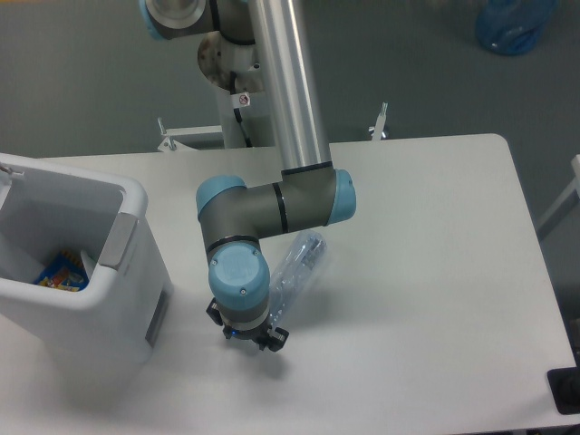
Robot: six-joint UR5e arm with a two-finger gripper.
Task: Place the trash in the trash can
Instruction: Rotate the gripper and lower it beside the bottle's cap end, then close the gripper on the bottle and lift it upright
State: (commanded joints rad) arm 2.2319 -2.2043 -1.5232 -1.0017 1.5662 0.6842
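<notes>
A: Bottle (299,267), clear and crushed, lies on the white table (435,272) near the middle, slanting from upper right to lower left. Lower end goes out of sight under the arm's wrist (240,285).

B: Gripper?

A: Gripper (246,335) sits low over the table at the bottom of the wrist, pointing down, just beside the bottle's lower end. Only dark bits of it show past the blue cap. The jaws are parted; cannot tell whether they touch the bottle.

B: Trash can?

A: Trash can (127,272), big and white, stands at the table's left edge, apart from the bottle. A colourful packet (62,272) lies inside it.

B: Anything beyond?

A: Blue bag (515,25) on the floor, far top right.
</notes>
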